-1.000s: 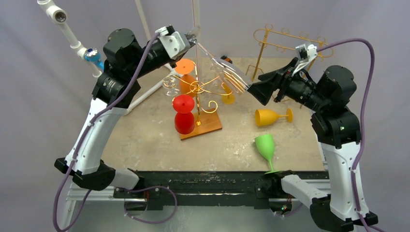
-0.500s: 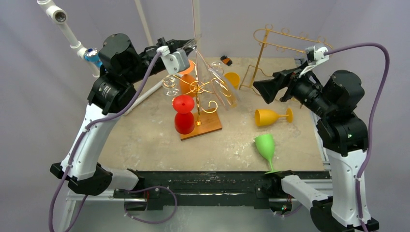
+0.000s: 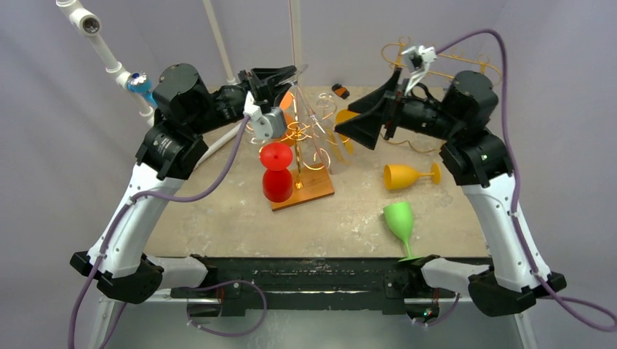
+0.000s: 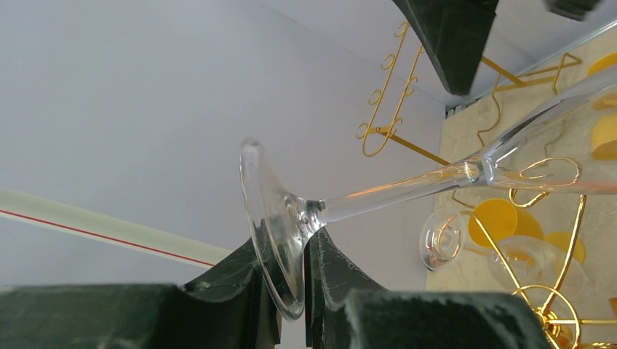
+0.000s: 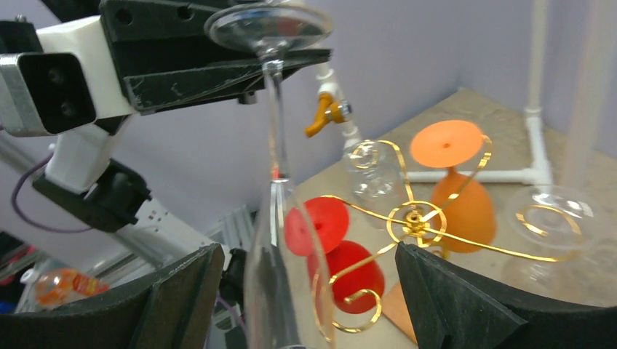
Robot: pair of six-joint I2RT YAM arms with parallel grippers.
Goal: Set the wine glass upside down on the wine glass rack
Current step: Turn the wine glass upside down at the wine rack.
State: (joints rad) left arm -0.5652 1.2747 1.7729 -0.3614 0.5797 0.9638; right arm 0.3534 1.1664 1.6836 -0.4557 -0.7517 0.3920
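Swung in from the right, my right gripper (image 3: 354, 132) hangs spread wide just beside the gold rack (image 3: 314, 166). My left gripper (image 4: 291, 256) pinches the clear wine glass (image 4: 393, 192) by its foot, bowl down over the rack.

- The left hand (image 4: 285, 249) pinches the round foot of a clear glass wine glass (image 4: 273, 211) between its black fingers, the foot roughly level.
- The stem runs down to the bowl, which passes in front of a gold wire scroll rack (image 4: 540, 293).
- A tall gold wire frame (image 4: 407, 145) stands farther back on the beige desk (image 4: 466, 138).
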